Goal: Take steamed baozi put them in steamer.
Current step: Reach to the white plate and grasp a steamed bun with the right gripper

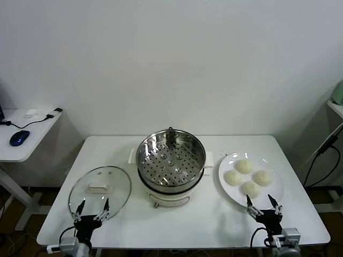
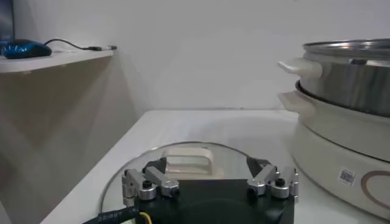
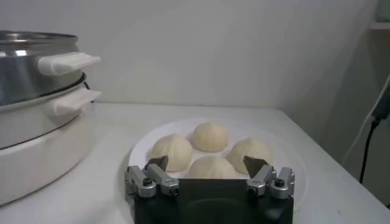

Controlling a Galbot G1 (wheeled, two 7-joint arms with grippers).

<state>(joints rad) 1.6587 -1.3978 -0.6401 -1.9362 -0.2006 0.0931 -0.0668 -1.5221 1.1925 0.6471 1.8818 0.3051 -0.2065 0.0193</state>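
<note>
- At the near edge of the worktop (image 1: 214, 225), the right hand (image 1: 263, 206) hovers low with its fingers spread wide, holding nothing and touching nothing.
- Just ahead of that hand lies a white plate (image 1: 230, 188) bearing the four steamed baozi (image 1: 245, 166), grouped close together; in the right wrist view the baozi (image 3: 210, 136) sit just beyond the spread fingertips (image 3: 157, 163), the nearest one between them but apart from them.
- The right hand's near fingertips hang over the plate's front rim.
- The left hand (image 1: 91, 209) sits at the near edge on the other side, fingers likewise spread and empty.
- Directly ahead of the left hand lies a round glass lid (image 1: 99, 190), flat on the worktop with its pale handle upward; in the left wrist view the lid (image 2: 189, 159) lies just past the fingertips (image 2: 152, 167), which hang over its near rim, and whether they touch it cannot be told.
- The steamer (image 1: 170, 160) stands between the two hands and farther back, its perforated tray bare, with the lid to one side and the plate to the other.
- A side table (image 1: 27, 134) with a blue mouse (image 1: 19, 137) stands beyond the left hand, apart from the worktop.
</note>
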